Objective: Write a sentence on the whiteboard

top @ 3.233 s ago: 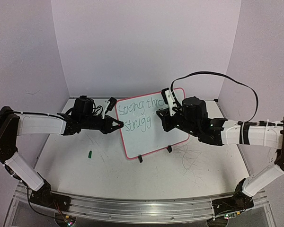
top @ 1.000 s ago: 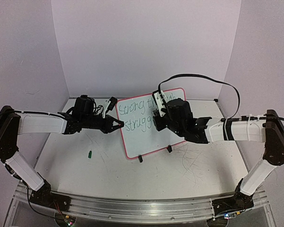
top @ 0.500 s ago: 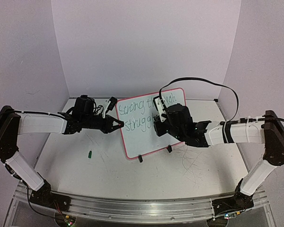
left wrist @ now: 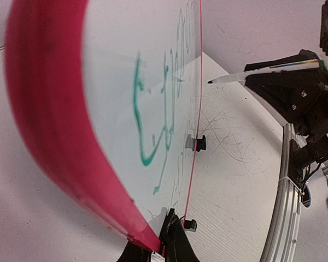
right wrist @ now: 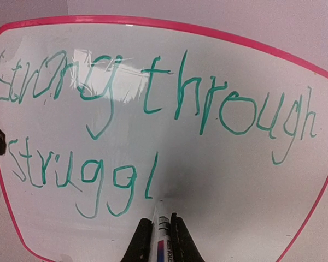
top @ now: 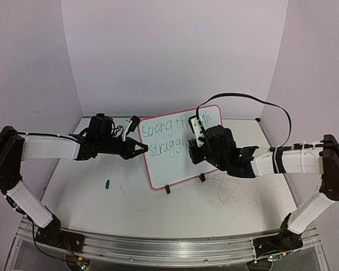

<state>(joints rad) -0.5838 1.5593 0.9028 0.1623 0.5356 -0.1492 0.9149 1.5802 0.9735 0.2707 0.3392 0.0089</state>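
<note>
Whiteboard (top: 172, 169) is standing tilted on two black clip feet (top: 167, 190) at the centre of the overhead view, on the scuffed white tabletop (top: 130, 214), with its pink-red rim partly hidden by the right arm. Sentence (right wrist: 149, 87) is running across the board in thin green handwriting. The upper line is reading "Strong through" and the lower line is reading "struggl", ending near the bottom centre of the right wrist view. Left gripper (top: 140, 148) is reaching in from the left of the overhead frame, and its fingers (left wrist: 172, 245) are pinching the board's rim at the bottom of the left wrist view, so it is clamped on the board's edge. Right gripper (right wrist: 159, 221) is squeezing a marker (right wrist: 161, 234) between its two fingers, with the barrel pointing up the frame. The marker tip is sitting just below and right of the final "l". In the left wrist view the tip is held off the board face in the upper right, with a visible gap. Right arm is crossing in front of the board's right half in the overhead view and covering part of the writing there. A small green cap (top: 108, 183) is lying on the tabletop at lower left, well apart from the board. Grey scribble marks (top: 229, 192) are showing on the tabletop beside the right-hand foot.
</note>
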